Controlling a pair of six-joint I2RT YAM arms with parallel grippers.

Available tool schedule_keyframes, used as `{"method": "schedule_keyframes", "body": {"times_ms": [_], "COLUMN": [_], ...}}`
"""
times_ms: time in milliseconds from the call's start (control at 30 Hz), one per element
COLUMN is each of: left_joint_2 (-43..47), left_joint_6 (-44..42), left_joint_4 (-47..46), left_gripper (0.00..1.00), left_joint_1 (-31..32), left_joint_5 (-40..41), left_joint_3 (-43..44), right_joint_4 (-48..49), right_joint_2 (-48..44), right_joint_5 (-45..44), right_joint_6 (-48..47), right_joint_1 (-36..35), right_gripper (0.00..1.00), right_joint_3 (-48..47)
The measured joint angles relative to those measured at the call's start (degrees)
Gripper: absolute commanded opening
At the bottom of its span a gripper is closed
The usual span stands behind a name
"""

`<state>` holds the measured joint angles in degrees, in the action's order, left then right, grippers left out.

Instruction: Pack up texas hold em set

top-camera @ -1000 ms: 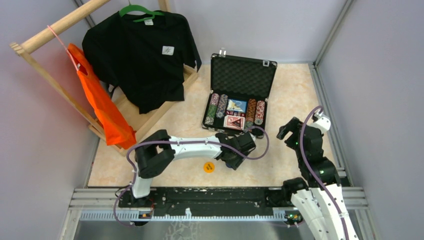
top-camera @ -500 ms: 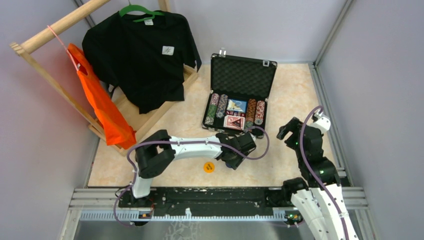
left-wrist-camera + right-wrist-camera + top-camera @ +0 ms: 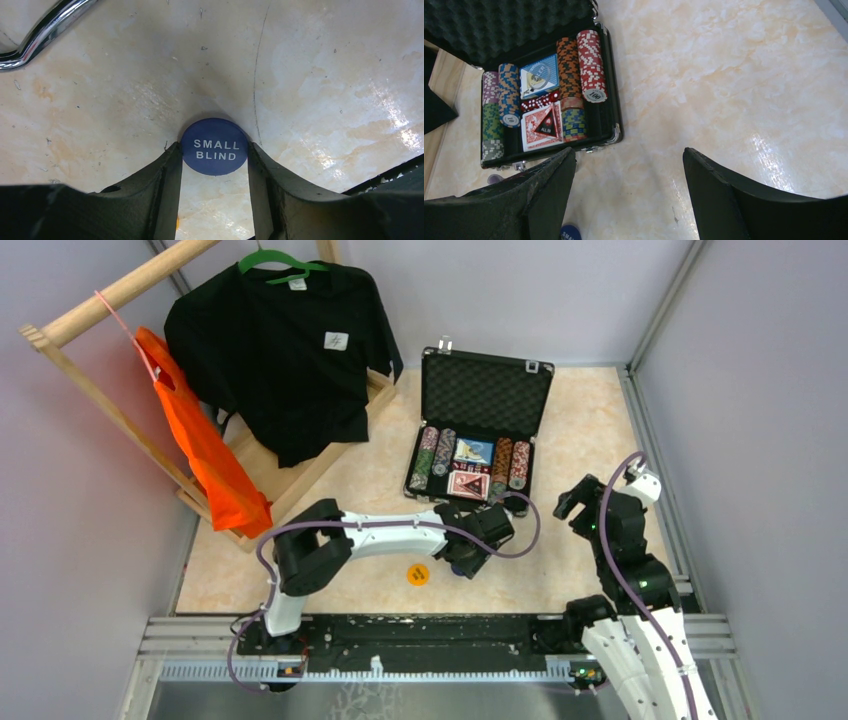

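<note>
Case of the hold'em set lies open on the marbled table in the top view, its foam-lined lid standing upright at the far side. Only this view shows one black T-shirt and one orange bag hanging on a wooden rack, and one round orange token lying alone on the table. The left gripper is lowered just in front of the case. The right gripper hangs to the right of it.

The left wrist view shows a flat round blue token lettered SMALL BLIND. It lies on the table, and the partly closed jaws pinch it at both edges. A curved chrome handle crosses the upper left corner.

The right wrist view looks into the case. It holds four lanes of striped poker chips, one blue deck and a short row of glossy red dice. One black triangular token lies on the red-backed cards. The right gripper's jaws stand wide apart, with bare table and part of the blue token between them.
</note>
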<state>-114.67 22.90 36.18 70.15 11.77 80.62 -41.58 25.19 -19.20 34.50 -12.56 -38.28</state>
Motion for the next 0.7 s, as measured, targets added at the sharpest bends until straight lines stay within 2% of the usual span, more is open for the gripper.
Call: {"method": "schedule_keyframes", "body": {"times_ms": [700], "left_joint_2": [-0.2], "left_joint_6": [-0.7], "left_joint_4": [3.1], "left_gripper": [0.5], "left_joint_1": [-1.2], "left_joint_5": [0.9], "left_joint_3": [3.5], "right_joint_4": [0.5], "right_joint_2": [0.0], "right_joint_5": [0.0], "right_joint_6": [0.0], "right_joint_1": [0.0], "right_gripper": [0.78], "right_joint_3": [0.5]}}
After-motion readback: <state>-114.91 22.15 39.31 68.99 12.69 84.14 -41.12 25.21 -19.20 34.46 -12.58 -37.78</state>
